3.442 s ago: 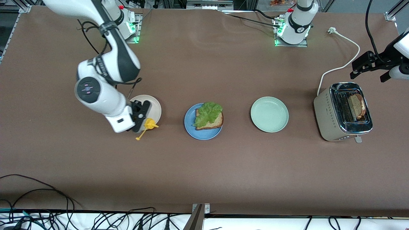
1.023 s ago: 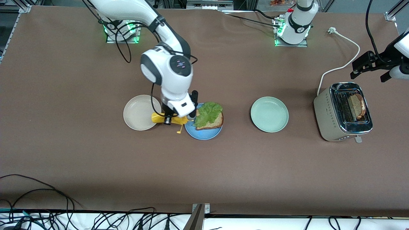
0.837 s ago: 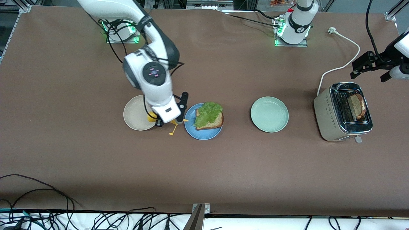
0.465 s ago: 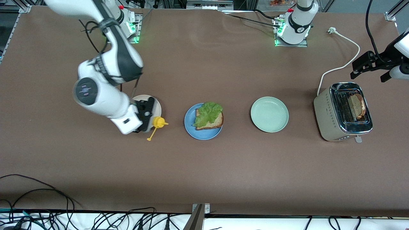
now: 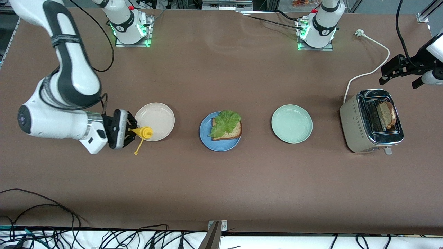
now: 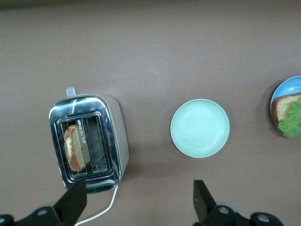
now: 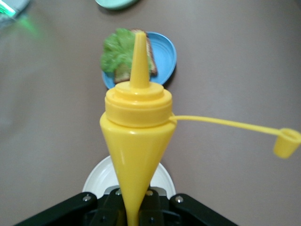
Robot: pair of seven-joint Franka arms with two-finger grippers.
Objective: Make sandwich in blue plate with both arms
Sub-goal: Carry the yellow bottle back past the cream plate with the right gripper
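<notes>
The blue plate (image 5: 207,139) (image 7: 167,54) (image 6: 287,87) sits mid-table and holds one brown bread slice (image 5: 234,131) topped with a green lettuce leaf (image 5: 225,121). My right gripper (image 5: 132,130) (image 7: 136,209) is shut on a yellow squeeze bottle (image 5: 144,132) (image 7: 136,136). The bottle hangs by the beige plate's (image 5: 157,114) rim, its nozzle pointing toward the blue plate and its cap (image 5: 137,151) dangling on a strap. A second bread slice (image 5: 386,114) (image 6: 75,148) stands in the toaster (image 5: 360,124) (image 6: 110,141). My left gripper (image 5: 397,83) (image 6: 138,205) waits open over the table by the toaster.
A pale green plate (image 5: 291,123) (image 6: 200,128) lies empty between the blue plate and the toaster. The toaster's white cord (image 5: 372,71) runs toward the left arm's base. Cables hang along the table's front edge.
My right arm has swung the yellow bottle away from the blue plate's edge, to the beige plate's rim, toward the right arm's end of the table. The left arm has not moved.
</notes>
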